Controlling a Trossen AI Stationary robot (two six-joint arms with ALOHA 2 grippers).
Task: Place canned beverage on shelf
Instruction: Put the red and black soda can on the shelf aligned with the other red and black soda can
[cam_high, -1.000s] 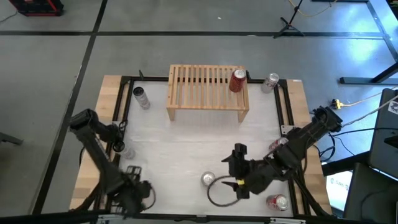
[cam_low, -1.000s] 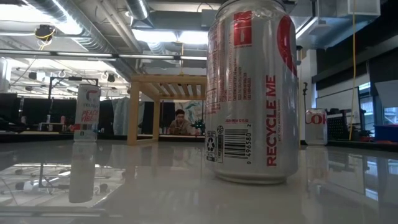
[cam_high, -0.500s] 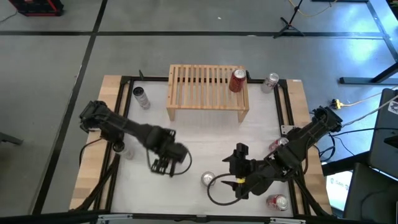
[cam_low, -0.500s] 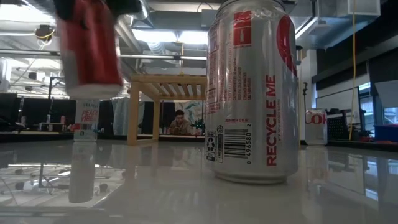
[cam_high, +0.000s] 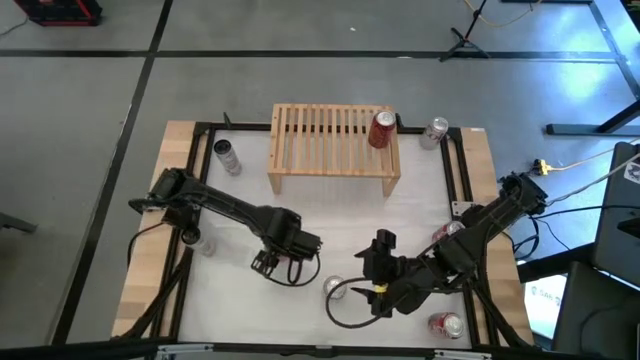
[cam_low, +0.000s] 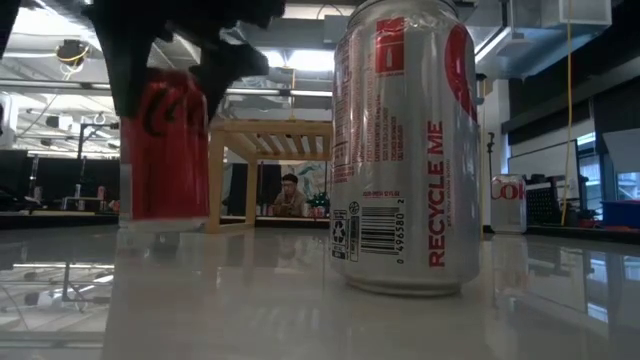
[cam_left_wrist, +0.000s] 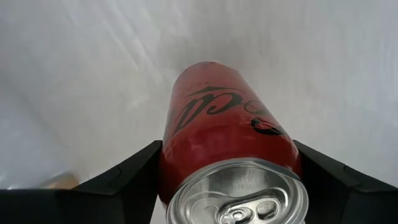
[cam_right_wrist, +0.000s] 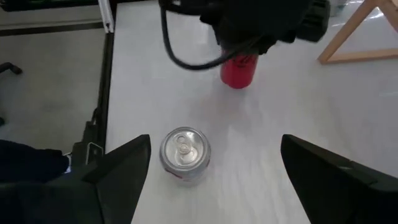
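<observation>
My left gripper (cam_high: 268, 263) is left of the table's middle, shut on a red cola can (cam_left_wrist: 227, 134), which also shows in the low view (cam_low: 165, 150). My right gripper (cam_right_wrist: 211, 180) hovers open above a silver can (cam_high: 334, 288) that stands on its base near the front edge. The silver can sits between and below its fingers, untouched. The light-wood shelf (cam_high: 333, 148) stands on its two side legs at the far middle. Another red can (cam_high: 381, 130) stands on the right end of its slatted top. My left gripper pinches the red can's upper wall (cam_left_wrist: 177, 165), just under the top rim, between its two fingers. The fingers come from above and point down. The can hangs upright, its base (cam_low: 165, 222) a little above the table.
Loose cans stand around the white table: a slim one (cam_high: 227, 157) at the far left, one (cam_high: 434, 132) right of the shelf, one (cam_high: 203, 243) at the left edge, and two at the right (cam_high: 447, 233) (cam_high: 446, 325). Bare tabletop lies in front of the shelf.
My left gripper has swung from the near left corner toward the table's middle, rolling as it went. It carries the red can, which has come down a little to just above the table, upright.
</observation>
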